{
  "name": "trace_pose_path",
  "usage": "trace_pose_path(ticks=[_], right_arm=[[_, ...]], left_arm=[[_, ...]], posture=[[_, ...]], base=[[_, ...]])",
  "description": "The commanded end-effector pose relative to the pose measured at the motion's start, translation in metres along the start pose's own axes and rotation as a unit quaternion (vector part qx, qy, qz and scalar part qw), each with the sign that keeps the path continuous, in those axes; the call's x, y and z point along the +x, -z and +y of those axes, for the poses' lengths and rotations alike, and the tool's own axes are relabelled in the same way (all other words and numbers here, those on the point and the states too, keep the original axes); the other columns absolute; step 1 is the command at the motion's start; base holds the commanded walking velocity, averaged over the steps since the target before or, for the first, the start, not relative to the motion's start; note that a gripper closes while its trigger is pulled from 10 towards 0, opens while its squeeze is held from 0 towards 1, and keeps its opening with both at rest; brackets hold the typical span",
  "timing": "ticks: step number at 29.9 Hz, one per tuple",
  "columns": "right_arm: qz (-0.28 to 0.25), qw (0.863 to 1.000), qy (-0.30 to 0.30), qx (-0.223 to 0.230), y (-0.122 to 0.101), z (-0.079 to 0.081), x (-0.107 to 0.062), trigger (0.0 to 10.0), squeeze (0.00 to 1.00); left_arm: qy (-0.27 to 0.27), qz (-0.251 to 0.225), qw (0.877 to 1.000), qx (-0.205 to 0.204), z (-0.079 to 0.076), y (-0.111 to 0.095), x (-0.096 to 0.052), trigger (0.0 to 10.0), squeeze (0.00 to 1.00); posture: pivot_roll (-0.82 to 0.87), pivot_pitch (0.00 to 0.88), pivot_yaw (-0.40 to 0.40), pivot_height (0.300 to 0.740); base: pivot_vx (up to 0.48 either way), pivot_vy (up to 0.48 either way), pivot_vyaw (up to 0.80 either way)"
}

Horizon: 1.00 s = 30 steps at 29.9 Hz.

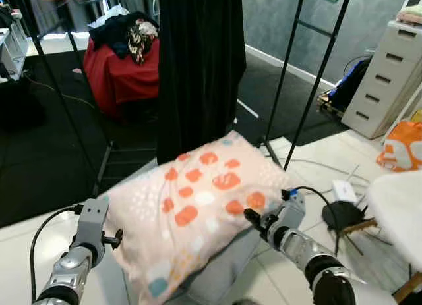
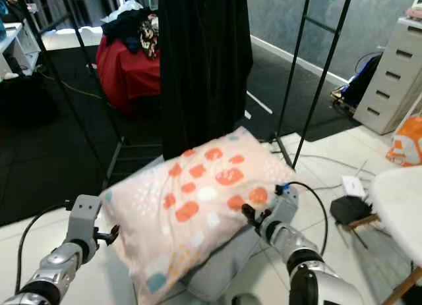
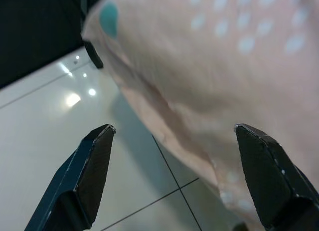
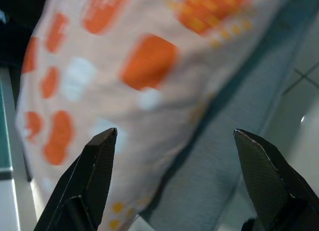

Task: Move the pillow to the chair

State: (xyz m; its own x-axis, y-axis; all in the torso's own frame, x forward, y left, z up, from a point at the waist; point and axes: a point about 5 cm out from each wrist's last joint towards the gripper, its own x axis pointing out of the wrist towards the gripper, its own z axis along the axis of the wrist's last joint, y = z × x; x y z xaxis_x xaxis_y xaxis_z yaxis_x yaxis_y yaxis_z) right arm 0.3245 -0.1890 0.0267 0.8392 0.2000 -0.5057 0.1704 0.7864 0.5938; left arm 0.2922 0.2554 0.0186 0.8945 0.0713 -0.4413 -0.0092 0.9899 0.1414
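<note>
A pink pillow (image 1: 198, 206) with orange, white and teal spots lies tilted on a grey padded seat (image 1: 224, 265) straight ahead of me. My left gripper (image 1: 113, 239) stands open at the pillow's left edge; in the left wrist view the pillow's (image 3: 224, 66) underside hangs just beyond the spread fingertips (image 3: 102, 136), above white floor tiles. At the pillow's right edge my right gripper (image 1: 254, 219) is open too. The right wrist view has the spotted pillow (image 4: 129, 76) and the grey seat (image 4: 224, 156) between its wide-apart fingers (image 4: 102, 141).
A black garment (image 1: 198, 61) hangs on a rack just behind the pillow, with black rack poles (image 1: 310, 87) to the right. A red-covered pile of clothes (image 1: 122, 71) sits further back. White drawers (image 1: 389, 74), an orange bag (image 1: 402, 147), floor cables (image 1: 343, 213) and a white cushion (image 1: 399, 213) are on the right.
</note>
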Motion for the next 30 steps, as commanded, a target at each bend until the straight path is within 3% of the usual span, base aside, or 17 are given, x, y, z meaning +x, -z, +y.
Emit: trace_pose_path(ticks=[1, 15, 24, 26, 30], right_arm=[[-0.012, 1.0, -0.007, 0.027, -0.005, 0.0, -0.001, 10.0, 0.0], [-0.042, 0.995, -0.09, 0.033, -0.018, 0.017, 0.001, 10.0, 0.0], [-0.023, 0.991, -0.12, 0.053, -0.007, 0.021, 0.002, 10.0, 0.0], [-0.006, 0.981, -0.177, 0.073, 0.002, 0.03, 0.002, 10.0, 0.0], [0.001, 0.975, -0.201, 0.094, 0.007, 0.032, 0.001, 10.0, 0.0]], left_arm=[[0.007, -0.005, 1.0, -0.008, -0.005, 0.001, 0.0, 10.0, 0.0], [0.012, -0.031, 0.999, -0.011, -0.004, -0.009, 0.001, 10.0, 0.0], [0.012, -0.054, 0.998, 0.001, 0.006, -0.014, -0.002, 10.0, 0.0], [0.01, -0.067, 0.998, 0.004, 0.011, -0.014, -0.006, 10.0, 0.0], [0.014, -0.075, 0.997, 0.011, 0.012, -0.014, -0.009, 10.0, 0.0]], posture=[[-0.12, 0.067, -0.029, 0.564], [-0.08, 0.098, -0.019, 0.514], [-0.01, 0.106, -0.007, 0.474], [0.03, 0.132, 0.002, 0.464], [0.04, 0.144, 0.005, 0.454]], base=[[0.0, 0.0, 0.0], [0.0, 0.0, 0.0], [0.0, 0.0, 0.0], [0.0, 0.0, 0.0], [0.0, 0.0, 0.0]])
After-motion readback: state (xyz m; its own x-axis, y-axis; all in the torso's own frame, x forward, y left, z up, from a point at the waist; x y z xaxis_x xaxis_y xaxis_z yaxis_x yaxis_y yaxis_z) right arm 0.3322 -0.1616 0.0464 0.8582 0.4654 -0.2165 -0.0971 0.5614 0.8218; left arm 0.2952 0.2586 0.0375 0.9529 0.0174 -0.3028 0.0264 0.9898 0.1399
